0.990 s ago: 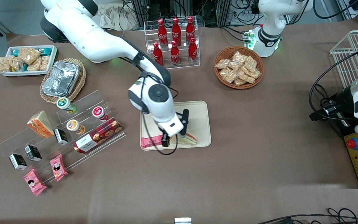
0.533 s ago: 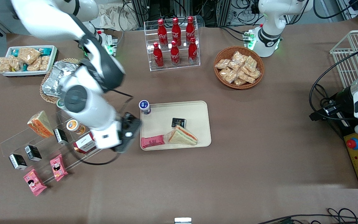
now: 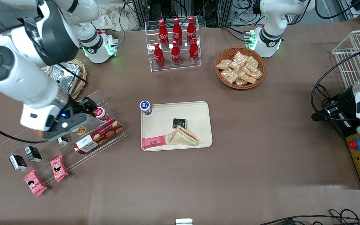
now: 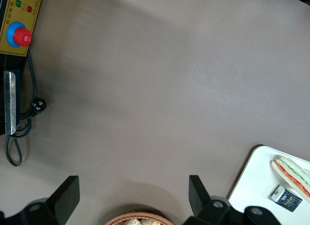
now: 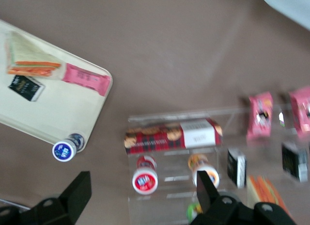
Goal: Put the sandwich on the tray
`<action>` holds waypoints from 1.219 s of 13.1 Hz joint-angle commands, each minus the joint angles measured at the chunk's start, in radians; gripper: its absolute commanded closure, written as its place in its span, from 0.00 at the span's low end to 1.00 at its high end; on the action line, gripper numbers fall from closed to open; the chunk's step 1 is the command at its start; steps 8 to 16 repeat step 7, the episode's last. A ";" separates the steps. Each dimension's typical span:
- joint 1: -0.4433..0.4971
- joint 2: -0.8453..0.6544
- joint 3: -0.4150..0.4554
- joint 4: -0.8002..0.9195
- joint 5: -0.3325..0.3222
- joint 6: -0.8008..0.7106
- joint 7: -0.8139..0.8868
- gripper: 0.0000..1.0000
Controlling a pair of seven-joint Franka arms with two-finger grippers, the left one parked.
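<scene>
Your working arm's bulk covers much of the clear tiered rack (image 3: 83, 137) in the front view, so the orange-brown wedge there is hidden and a good part of the foil container (image 3: 62, 78) shows past the arm. Your gripper (image 3: 87, 107) hangs above that rack, well apart from the tray (image 3: 195, 109), with its fingers (image 5: 80, 193) spread wide and nothing between them. The sandwich (image 3: 182, 137) lies flat on the tray, in the corner nearest the front camera, toward the parked arm's end. Its long axis runs roughly along the tray's near edge, its filling stripes face up and away from the camera, and its narrow tip points toward the pink wrapped bar (image 3: 152, 142) just beside it. A small black packet (image 3: 179, 122) sits close to the sandwich, farther from the camera. In the left wrist view the sandwich is cut off at the frame edge.
</scene>
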 commanded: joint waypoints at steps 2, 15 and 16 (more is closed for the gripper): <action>0.000 -0.061 -0.160 -0.025 0.100 -0.043 0.040 0.03; -0.002 -0.090 -0.253 -0.025 0.100 -0.084 0.040 0.02; -0.002 -0.090 -0.253 -0.025 0.100 -0.084 0.040 0.02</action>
